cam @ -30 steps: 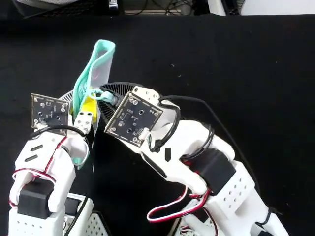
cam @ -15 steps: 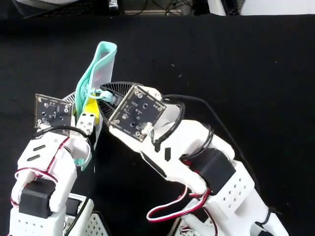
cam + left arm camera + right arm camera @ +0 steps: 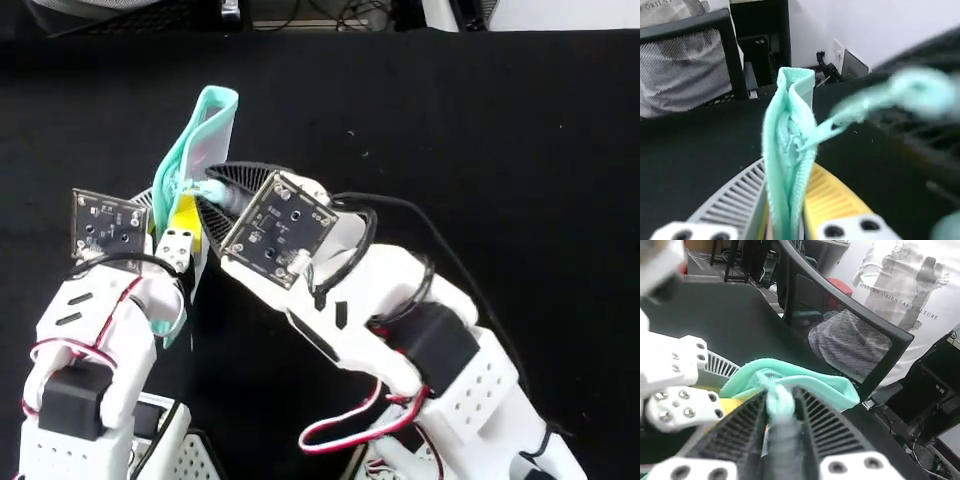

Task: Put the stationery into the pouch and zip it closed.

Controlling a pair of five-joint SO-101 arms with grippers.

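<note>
Two hands meet at the mint pouch [image 3: 207,120], held up on edge over the black table [image 3: 480,150]. The left hand [image 3: 165,205] is clamped across the pouch's body. The right hand [image 3: 210,190] is pinched together on the zipper pull [image 3: 779,400] along the zipper edge.

White arms [image 3: 100,320], black servos [image 3: 440,345], red cables [image 3: 345,420], black right end effector [image 3: 780,395].

Looks like an office room, black desk [image 3: 520,140] across the high view, mesh office chair [image 3: 850,340] behind it, white wall [image 3: 880,25] upper right, cables [image 3: 335,14] at the far edge.
</note>
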